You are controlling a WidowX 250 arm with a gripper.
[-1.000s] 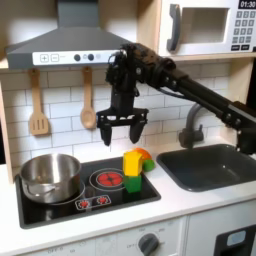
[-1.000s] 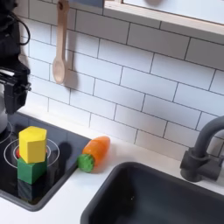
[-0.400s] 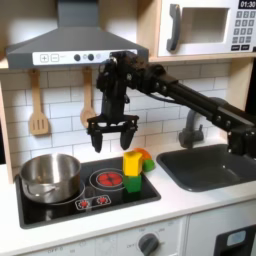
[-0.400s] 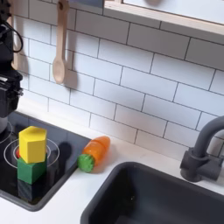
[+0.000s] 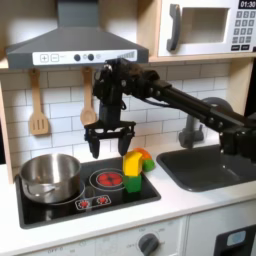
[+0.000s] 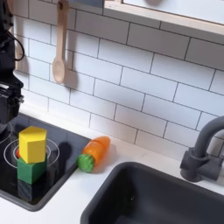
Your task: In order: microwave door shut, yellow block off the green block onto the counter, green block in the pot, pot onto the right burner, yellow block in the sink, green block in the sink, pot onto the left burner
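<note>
Knocking the yellow block (image 5: pixel 131 160) off risks toppling the green block (image 5: pixel 133 183) beneath it if you sweep low. Your gripper (image 5: pixel 109 143) hangs wide open, empty, just left of the stack in the first exterior view, over the burner (image 5: pixel 108 180).

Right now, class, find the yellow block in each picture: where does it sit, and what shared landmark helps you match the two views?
First exterior view: the yellow block sits just right of centre, stacked on the green block at the cooktop's right burner.
Second exterior view: the yellow block sits at lower left, again on the green block.
Shared landmark: the orange-and-green toy vegetable beside the stack.
</note>
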